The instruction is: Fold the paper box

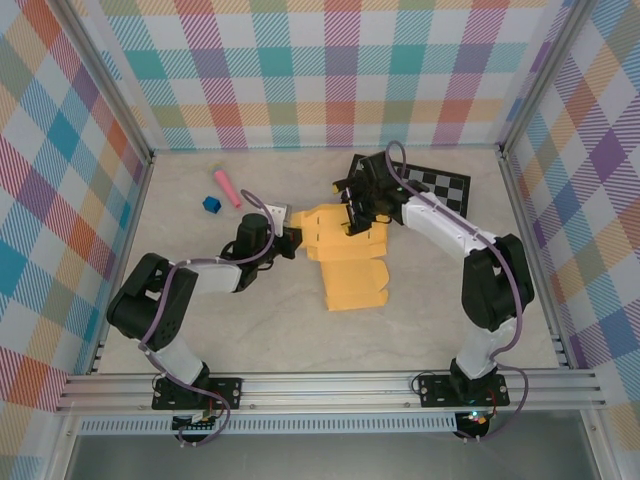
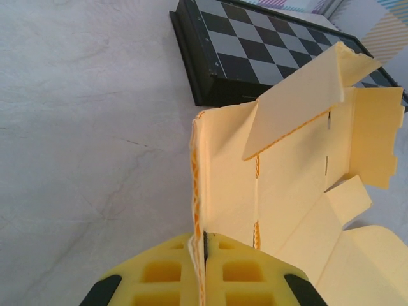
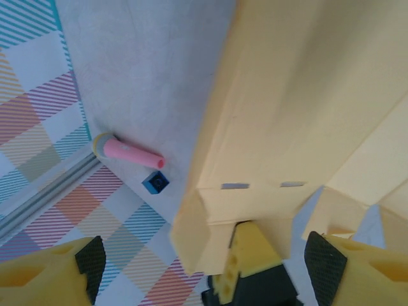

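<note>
Left pincer [image 2: 204, 255] tight on paper box [image 2: 287, 172]; right pincer [image 3: 207, 258] seemingly wide.

Each arm [image 1: 440, 226] has white shells between bulky black joint housings; a thin purple cable [image 1: 521, 320] runs back from each wrist; black base plates [image 1: 197, 392] carry small bolts; the left gripper [image 2: 205, 271] has yellow moulded fingers [image 2: 159, 274] with square recesses; the right gripper [image 3: 204, 268] shows black pads [image 3: 325, 268] at its yellow fingertips.

Yellow-orange paper box [image 1: 345, 255] mid-table, partly folded, flaps raised.
</note>
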